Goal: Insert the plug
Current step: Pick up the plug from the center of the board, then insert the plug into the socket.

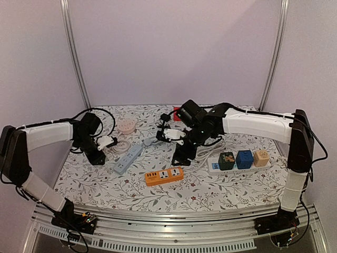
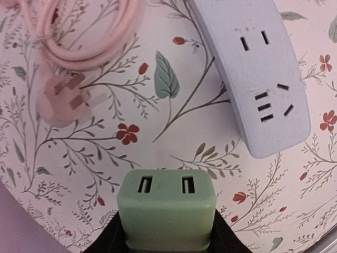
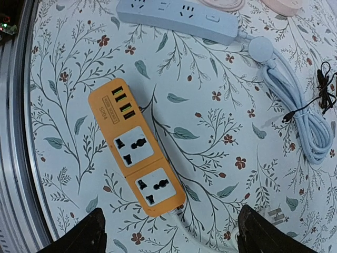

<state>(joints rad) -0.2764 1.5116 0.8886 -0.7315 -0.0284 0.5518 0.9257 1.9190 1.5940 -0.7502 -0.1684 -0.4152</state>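
Green plug (image 2: 167, 203) clamped in left gripper (image 2: 167, 240), near blue power strip (image 2: 253, 79), right gripper (image 3: 171, 237) spread apart above orange strip (image 3: 134, 153)

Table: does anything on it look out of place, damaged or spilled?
Nothing looks damaged or spilled. The orange power strip and the pale blue power strip lie at different slants, and the pink plug lies loose, unplugged, beside its coiled cord.
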